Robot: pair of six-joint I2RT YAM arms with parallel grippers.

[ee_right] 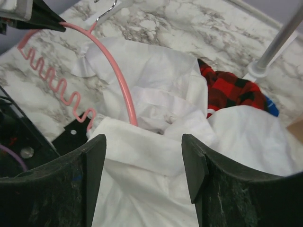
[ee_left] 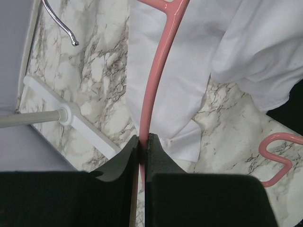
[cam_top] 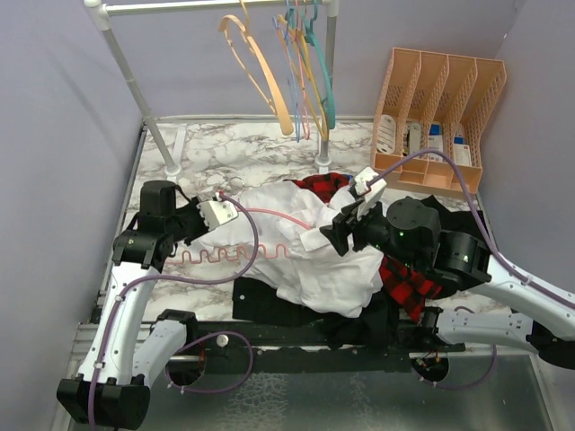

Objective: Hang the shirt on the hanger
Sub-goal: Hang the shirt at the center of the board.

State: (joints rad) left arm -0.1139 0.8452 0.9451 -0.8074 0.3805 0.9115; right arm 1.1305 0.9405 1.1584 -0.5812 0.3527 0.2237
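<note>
**White shirt heaped mid-table, pink hanger's arm tucked into it**
The shirt (cam_top: 310, 256) lay crumpled at the middle of the table (cam_top: 243, 148). The hanger (ee_left: 151, 80) ran in from nine o'clock, its arm vanishing under a fold. The left gripper (cam_top: 220, 213) was clamped tight on the hanger's near end. The right gripper (ee_right: 144, 144), at the shirt's three o'clock, stood wide apart over the cloth, pinching nothing. To my eye it wanted a firm hold on the collar edge, then a pull over the hanger's shoulder while the left braced.
</note>
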